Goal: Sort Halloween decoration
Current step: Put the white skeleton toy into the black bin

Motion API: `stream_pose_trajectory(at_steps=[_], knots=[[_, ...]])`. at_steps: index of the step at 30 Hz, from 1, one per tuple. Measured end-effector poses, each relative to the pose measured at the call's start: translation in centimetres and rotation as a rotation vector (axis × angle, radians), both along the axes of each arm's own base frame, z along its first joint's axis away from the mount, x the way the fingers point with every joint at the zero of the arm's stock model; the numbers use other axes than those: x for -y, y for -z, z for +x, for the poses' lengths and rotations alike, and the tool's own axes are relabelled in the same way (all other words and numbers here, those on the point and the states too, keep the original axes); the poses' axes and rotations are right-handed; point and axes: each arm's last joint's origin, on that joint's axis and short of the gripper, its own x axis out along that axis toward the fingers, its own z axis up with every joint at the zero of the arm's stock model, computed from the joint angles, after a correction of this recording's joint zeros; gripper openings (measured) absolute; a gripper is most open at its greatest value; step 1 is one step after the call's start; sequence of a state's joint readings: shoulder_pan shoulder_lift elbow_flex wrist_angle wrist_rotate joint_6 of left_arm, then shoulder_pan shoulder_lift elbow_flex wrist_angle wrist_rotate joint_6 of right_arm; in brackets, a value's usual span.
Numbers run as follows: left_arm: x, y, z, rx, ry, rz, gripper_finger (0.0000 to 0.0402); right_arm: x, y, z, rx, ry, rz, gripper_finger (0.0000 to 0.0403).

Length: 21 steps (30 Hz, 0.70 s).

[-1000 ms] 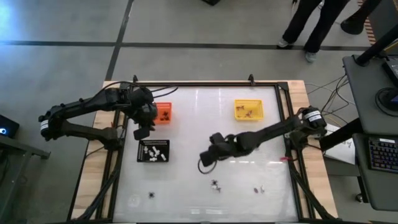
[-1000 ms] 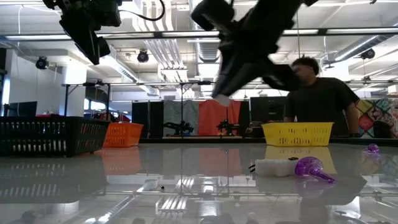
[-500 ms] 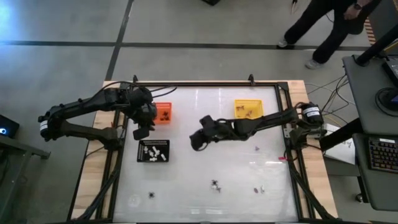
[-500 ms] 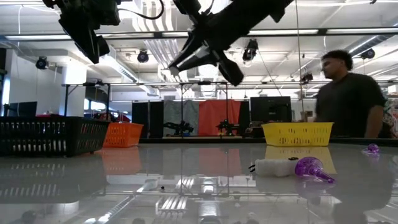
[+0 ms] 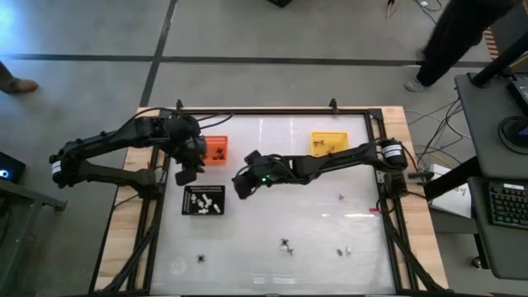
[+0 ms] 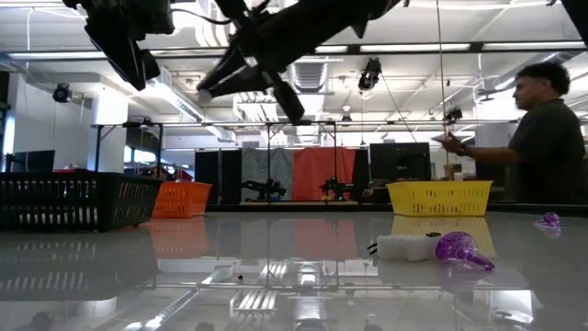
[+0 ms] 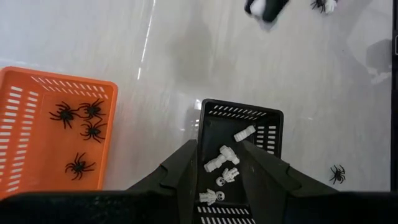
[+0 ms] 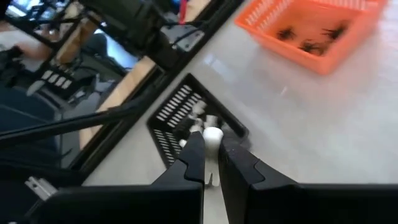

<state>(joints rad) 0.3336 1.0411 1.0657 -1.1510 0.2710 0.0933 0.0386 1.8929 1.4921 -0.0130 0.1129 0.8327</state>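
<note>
Item: right gripper point(image 8: 212, 163), fingers closed on a small white figure-shaped trinket point(image 8: 212, 134). Over the last second I carried it from surface centre leftward; it now hangs just right of the black slotted plastic tray point(image 5: 203, 200) holding white pieces. I judge a drop there comes next.

Item: left gripper point(image 7: 219, 171), fingers parted, empty, above that tray.

Surface point(image 5: 313, 206): glossy white; orange tray point(image 5: 216, 151) of black spiders, yellow tray point(image 5: 329, 146) far right; stray trinkets point(image 5: 285, 245) near edge.

Room: person point(image 6: 549, 138) beyond, right.

Black spiders point(image 7: 81, 127) in orange tray point(image 7: 25, 99), white trinkets point(image 7: 225, 163) in black tray point(image 7: 273, 127).
</note>
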Motion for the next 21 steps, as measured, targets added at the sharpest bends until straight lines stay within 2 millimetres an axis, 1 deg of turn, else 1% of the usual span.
stream_pose_trajectory(at_steps=[1, 4, 11, 14, 16, 19, 21], knots=[[0.0, 0.0, 0.0, 0.003, 0.0, 0.001, 0.0103, 0.0, -0.1, 0.4, 0.01, -0.014, -0.002, 0.0013], [0.1, -0.1, -0.2, 0.01, 0.0, 0.004, 0.0103, -0.1, 0.3, 1.3, 0.008, -0.048, 0.002, 0.0013], [0.1, -0.3, -0.3, 0.019, -0.001, 0.01, 0.0103, -0.5, 2.9, 4.5, -0.015, -0.143, 0.047, 0.0013], [0.1, -0.3, -0.3, 0.019, -0.001, 0.01, 0.0103, -0.7, 3.3, 5.7, -0.002, -0.191, 0.041, 0.0013], [0.1, -0.3, -0.4, 0.021, 0.0, 0.011, 0.0103, -0.7, 3.0, 6.4, 0.016, -0.237, 0.032, 0.0013], [0.1, -0.3, -0.4, 0.022, 0.0, 0.011, 0.0103, -0.8, 3.2, 7.3, -0.001, -0.26, 0.037, 0.0013], [0.1, -0.3, -0.4, 0.023, 0.0, 0.012, 0.0103, -0.8, 3.8, 7.8, -0.042, -0.26, 0.041, 0.0013]])
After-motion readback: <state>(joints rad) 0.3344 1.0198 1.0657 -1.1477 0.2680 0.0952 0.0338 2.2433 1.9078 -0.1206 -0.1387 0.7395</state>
